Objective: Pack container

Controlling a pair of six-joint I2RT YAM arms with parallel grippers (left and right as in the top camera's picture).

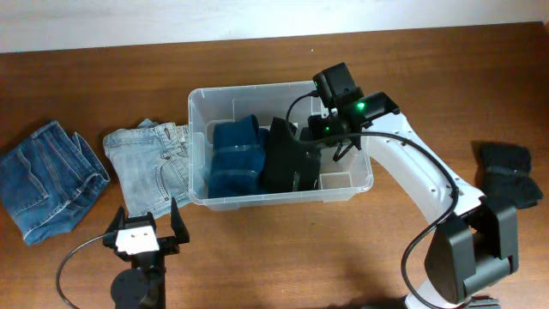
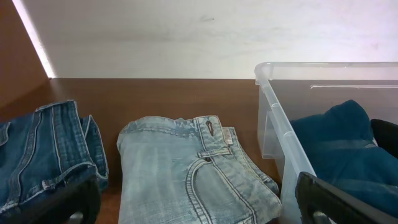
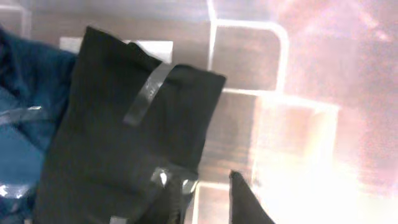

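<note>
Two garments (image 1: 233,154) side by side in container (image 1: 199,99), two jeans (image 1: 150,163) left, another garment (image 1: 510,172) right

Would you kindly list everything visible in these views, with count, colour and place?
container: 1, clear, middle of the table
blue garment: 1, dark blue, folded, left part of the container
black garment: 1, black, in the container beside the blue one
light jeans: 1, pale blue, on the table left of the container
dark jeans: 1, mid blue, far left
dark bundle: 1, black, far right
table: 1, brown wood
left hand: 1, black, open, near the light jeans
right hand: 1, black, over the container; open or shut unclear
</note>
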